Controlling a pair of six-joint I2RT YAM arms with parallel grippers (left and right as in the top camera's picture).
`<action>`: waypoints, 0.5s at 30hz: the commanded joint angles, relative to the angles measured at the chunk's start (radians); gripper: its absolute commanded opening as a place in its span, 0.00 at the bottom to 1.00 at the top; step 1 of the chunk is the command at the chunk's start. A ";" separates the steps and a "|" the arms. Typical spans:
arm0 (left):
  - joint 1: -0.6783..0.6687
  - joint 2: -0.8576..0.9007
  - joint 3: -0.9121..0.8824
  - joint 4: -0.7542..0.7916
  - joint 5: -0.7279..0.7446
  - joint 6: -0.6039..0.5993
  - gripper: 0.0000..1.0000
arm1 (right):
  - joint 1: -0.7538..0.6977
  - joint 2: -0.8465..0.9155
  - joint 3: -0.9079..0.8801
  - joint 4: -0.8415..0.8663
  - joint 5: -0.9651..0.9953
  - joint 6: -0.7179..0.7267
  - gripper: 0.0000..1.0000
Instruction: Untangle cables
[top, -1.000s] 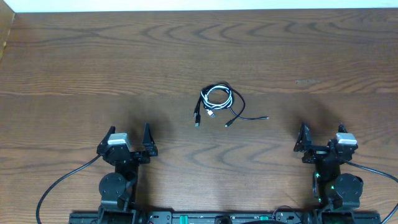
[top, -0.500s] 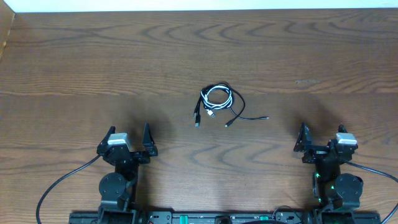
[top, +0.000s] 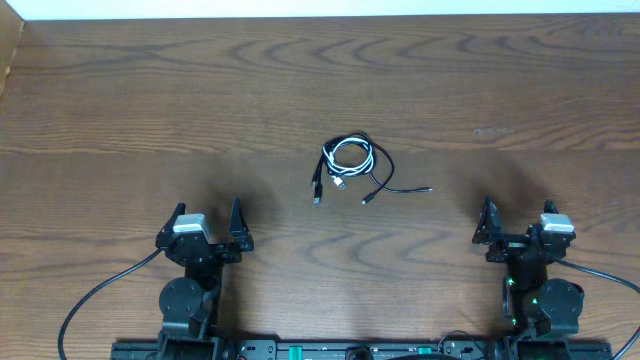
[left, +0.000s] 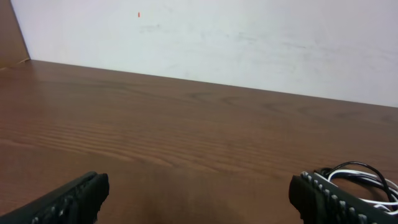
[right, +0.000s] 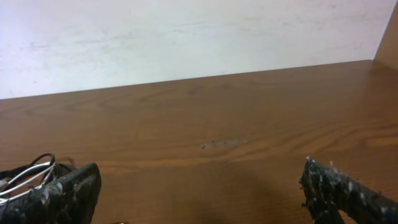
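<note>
Idle pose: cable tangle untouched.
Nothing has moved in the last second, so untangling has not begun. Two thin black cables (top: 400, 189) and one shorter white cable (top: 348, 150) lie coiled together mid-table on the brown wooden table (top: 150, 100). Two grippers, left gripper (top: 207, 216) and right gripper (top: 517, 220), sit well apart from them, jaws spread, empty.
</note>
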 joint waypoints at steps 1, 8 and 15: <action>0.004 -0.005 -0.017 -0.041 -0.025 0.017 0.98 | 0.010 -0.003 -0.001 -0.005 -0.012 0.015 0.99; 0.004 -0.005 -0.017 -0.039 -0.026 0.018 0.98 | 0.010 -0.003 -0.001 -0.005 -0.011 0.014 0.99; 0.004 -0.005 -0.017 -0.030 -0.032 0.017 0.98 | 0.010 -0.003 -0.002 -0.008 -0.038 0.019 0.99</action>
